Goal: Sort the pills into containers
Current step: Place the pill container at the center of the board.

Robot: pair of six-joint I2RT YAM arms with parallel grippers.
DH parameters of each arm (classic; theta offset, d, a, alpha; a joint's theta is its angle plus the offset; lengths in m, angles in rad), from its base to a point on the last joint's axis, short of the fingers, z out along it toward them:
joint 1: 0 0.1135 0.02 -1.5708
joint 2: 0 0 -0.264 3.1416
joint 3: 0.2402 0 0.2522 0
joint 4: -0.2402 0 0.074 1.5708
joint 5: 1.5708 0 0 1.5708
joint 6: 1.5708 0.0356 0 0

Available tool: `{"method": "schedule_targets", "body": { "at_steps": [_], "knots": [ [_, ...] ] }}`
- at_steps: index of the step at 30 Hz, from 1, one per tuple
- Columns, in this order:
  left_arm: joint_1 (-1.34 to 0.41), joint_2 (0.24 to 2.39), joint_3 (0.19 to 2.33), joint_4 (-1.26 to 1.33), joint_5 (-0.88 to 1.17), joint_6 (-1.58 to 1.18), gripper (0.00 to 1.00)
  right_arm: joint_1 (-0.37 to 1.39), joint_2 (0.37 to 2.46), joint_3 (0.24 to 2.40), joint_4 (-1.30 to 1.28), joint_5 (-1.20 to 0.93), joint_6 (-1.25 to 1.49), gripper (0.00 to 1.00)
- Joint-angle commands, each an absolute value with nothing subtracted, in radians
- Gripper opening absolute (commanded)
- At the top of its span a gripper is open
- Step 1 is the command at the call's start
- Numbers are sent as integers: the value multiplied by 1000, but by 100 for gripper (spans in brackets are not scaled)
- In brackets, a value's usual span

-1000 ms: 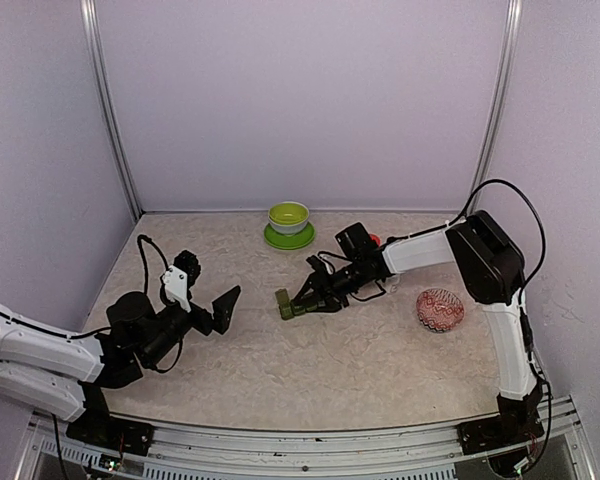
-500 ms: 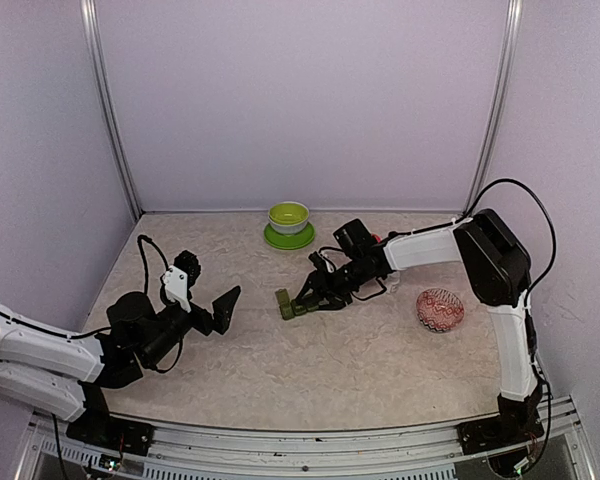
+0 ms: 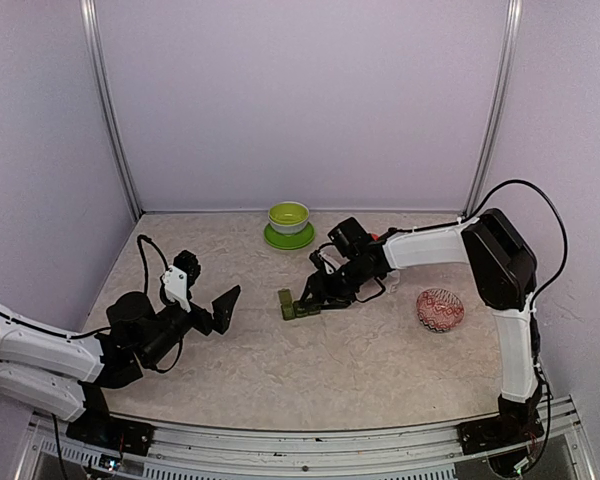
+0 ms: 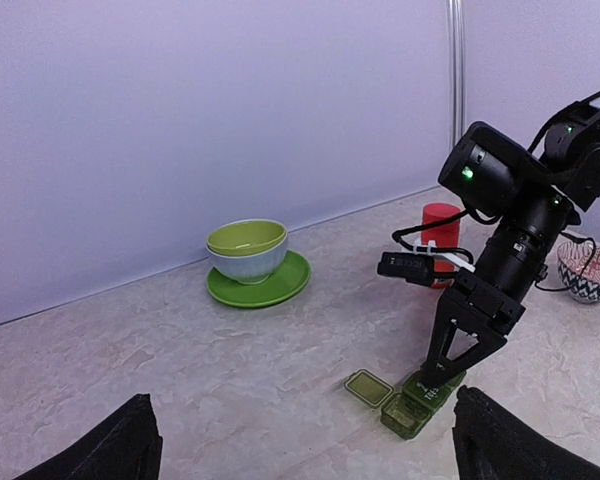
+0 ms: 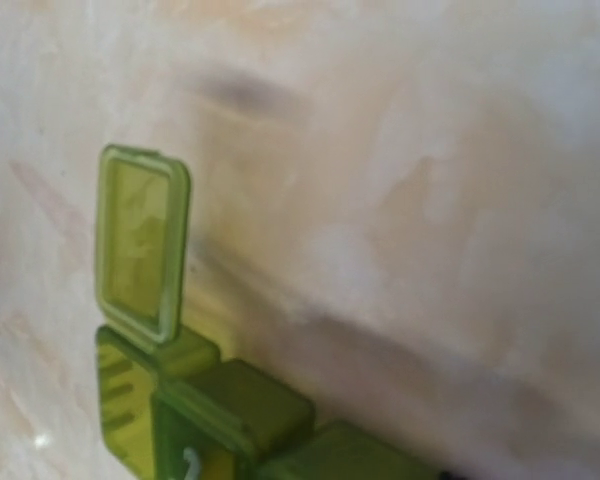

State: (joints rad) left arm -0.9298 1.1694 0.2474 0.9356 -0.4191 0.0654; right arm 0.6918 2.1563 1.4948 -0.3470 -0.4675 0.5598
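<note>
Left wrist view: half-spread right fingers (image 4: 437, 352) are seemingly opening lids on the dark green three-compartment strip (image 4: 412, 408); left fingers (image 4: 100, 450) are gaping wide. Next, probably flipping the four-o'clock lid.

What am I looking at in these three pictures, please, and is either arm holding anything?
These are two robot arms bolted at a table's near edge, each ending in a two-finger gripper. The wide picture looks down from above and behind them; the other two come from cameras on the wrists. On the table are a lime-green bowl on a saucer, a red bottle, a red-and-white patterned bowl and the containers, a small green strip of lidded boxes with one end lid flipped open. The left gripper is wide open and empty, off to the side. The right gripper points down at the strip; whether it grips anything I cannot tell.
</note>
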Motion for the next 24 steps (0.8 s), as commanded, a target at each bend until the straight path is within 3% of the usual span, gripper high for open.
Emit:
{"method": "schedule_targets", "body": {
  "at_steps": [1, 11, 15, 19, 24],
  "knots": [
    [-923, 1156, 242, 960, -407, 56, 99, 692, 2141, 1474, -434, -371, 534, 60],
    [-923, 1157, 243, 959, -406, 55, 99, 712, 2107, 1471, -475, -310, 466, 68],
    [-923, 1154, 242, 959, -409, 55, 99, 725, 2065, 1440, -474, -245, 427, 79],
    [-923, 1156, 244, 957, -411, 55, 99, 741, 2008, 1407, -451, -180, 407, 100],
    [-925, 1159, 244, 958, -421, 57, 99, 755, 1948, 1378, -427, -147, 386, 100]
  ]
}}
